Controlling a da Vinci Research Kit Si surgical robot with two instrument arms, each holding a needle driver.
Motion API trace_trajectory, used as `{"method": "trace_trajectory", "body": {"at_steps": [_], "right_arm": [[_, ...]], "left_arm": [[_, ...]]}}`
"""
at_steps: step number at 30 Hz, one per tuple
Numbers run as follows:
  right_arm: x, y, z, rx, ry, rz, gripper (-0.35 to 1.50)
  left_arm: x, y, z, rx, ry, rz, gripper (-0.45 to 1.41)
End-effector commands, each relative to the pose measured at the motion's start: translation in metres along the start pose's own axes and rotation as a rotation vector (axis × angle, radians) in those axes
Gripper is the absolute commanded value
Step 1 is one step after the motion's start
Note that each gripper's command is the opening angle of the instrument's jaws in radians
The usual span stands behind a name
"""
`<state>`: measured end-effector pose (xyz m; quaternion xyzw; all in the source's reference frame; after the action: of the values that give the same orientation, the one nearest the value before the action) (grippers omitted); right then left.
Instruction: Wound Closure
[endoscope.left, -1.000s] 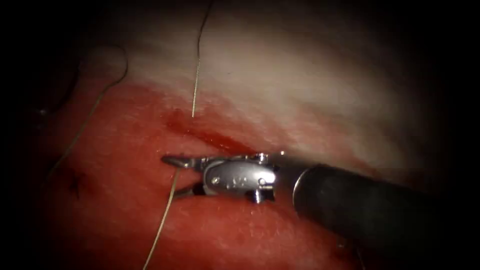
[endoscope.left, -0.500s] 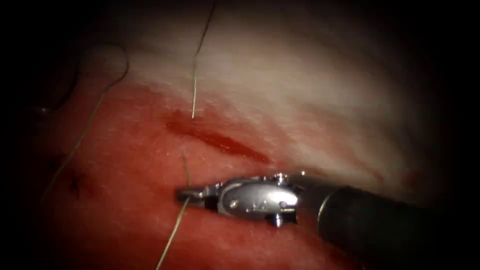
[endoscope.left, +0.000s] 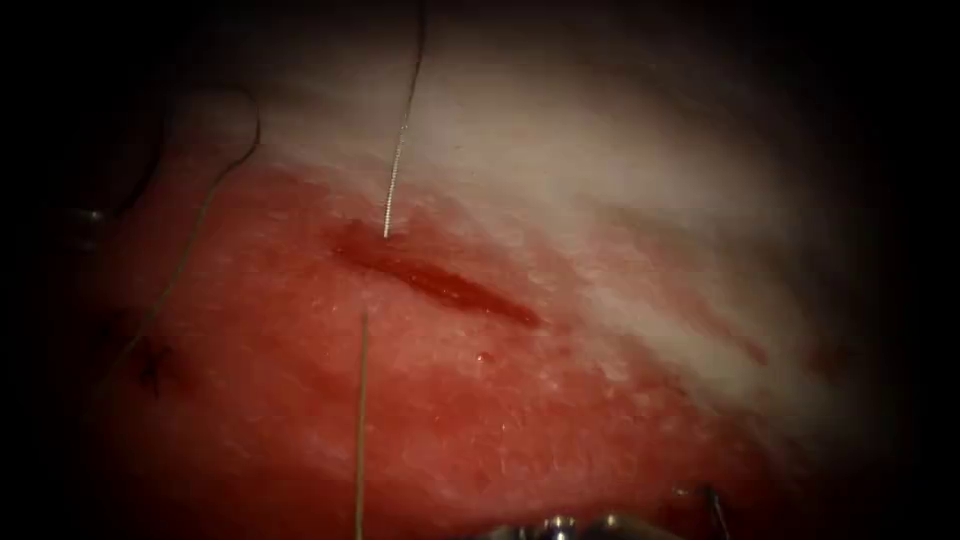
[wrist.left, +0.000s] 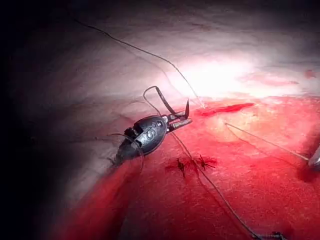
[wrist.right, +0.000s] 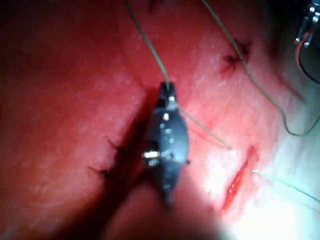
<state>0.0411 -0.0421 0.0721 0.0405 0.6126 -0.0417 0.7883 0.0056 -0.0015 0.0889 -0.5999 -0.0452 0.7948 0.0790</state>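
Red fluid (endoscope.left: 470, 420) covers most of the tissue (endoscope.left: 600, 170) around the cut (endoscope.left: 440, 285), which sits open as a short dark slit.

Right pincer (wrist.right: 166, 90) is clenched on the thread (endoscope.left: 361, 420). In the right wrist view the strand comes straight out of the closed tip and runs away over the tissue. In the endoscope view that same strand comes out of the tissue just left of the cut and below it, then heads down to the bottom edge. So the thread is in the tip, and the spot where it leaves the tissue is well apart from the pincer.

A second strand (endoscope.left: 398, 150) drops in from the top and ends right at the upper left end of the cut.

Left pincer (wrist.left: 184, 116) hovers close to that end of the cut in the left wrist view. A thin dark curved piece (wrist.left: 162, 99) arcs up from it. Pretty sure that's the needle, held near one end and up off the tissue, not stuck in it. Honestly can't tell if that pincer is clamped or released.

Two dark stitches (wrist.left: 192, 164) sit on the red area near the left pincer, with thread running past them.
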Motion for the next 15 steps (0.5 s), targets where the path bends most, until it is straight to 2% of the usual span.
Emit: {"method": "trace_trajectory", "body": {"at_steps": [1, 2, 3, 4, 5, 7, 8, 9, 10, 11, 12, 15], "right_arm": [[-0.0003, 0.0002, 0.001, 0.001, 0.006, 0.011, -0.25], [-0.0005, 0.0006, 0.001, 0.002, 0.003, 0.014, 0.05], [-0.0005, 0.0006, 0.001, 0.002, 0.003, 0.014, 0.05], [-0.0009, 0.0012, 0.0008, -0.007, 0.007, 0.018, 0.29], [-0.0019, 0.0026, 0.0006, -0.027, 0.013, 0.026, 0.68], [-0.0031, 0.0041, 0.0002, -0.054, 0.022, 0.047, 0.79], [-0.0031, 0.0041, 0.0002, -0.054, 0.022, 0.047, 0.79], [-0.0046, 0.0058, 0.0001, -0.083, 0.024, 0.057, 1.01], [-0.0052, 0.0066, 0.0001, -0.096, 0.024, 0.06, 1.08], [-0.0052, 0.0066, 0.0001, -0.096, 0.024, 0.06, 1.08], [-0.0069, 0.0082, 0.0005, -0.119, 0.02, 0.066, 1.16], [-0.0098, 0.0106, 0.0015, -0.149, 0.023, 0.067, 1.2]], "left_arm": [[-0.0006, -0.0001, 0.0006, -0.001, 0.001, 0.002, -0.45], [-0.0006, -0.0001, 0.0006, -0.001, 0.001, 0.002, -0.45], [-0.0006, -0.0001, 0.0006, -0.001, 0.001, 0.002, -0.45], [-0.0006, -0.0001, 0.0006, -0.001, 0.001, 0.002, -0.45], [-0.0006, -0.0001, 0.0007, -0.001, 0.001, 0.002, -0.45], [-0.0006, -0.0001, 0.0007, 0.0, 0.001, 0.002, -0.45], [-0.0006, -0.0001, 0.0007, 0.0, 0.001, 0.002, -0.45], [-0.0006, -0.0001, 0.0008, 0.0, 0.0, 0.003, -0.45], [-0.0006, -0.0001, 0.0008, 0.0, 0.001, 0.003, -0.45], [-0.0006, -0.0001, 0.0008, 0.0, 0.001, 0.003, -0.45], [-0.0007, -0.0001, 0.0008, 0.0, 0.0, 0.003, -0.45], [-0.0008, -0.0001, 0.0008, 0.0, 0.0, 0.004, -0.45]]}}
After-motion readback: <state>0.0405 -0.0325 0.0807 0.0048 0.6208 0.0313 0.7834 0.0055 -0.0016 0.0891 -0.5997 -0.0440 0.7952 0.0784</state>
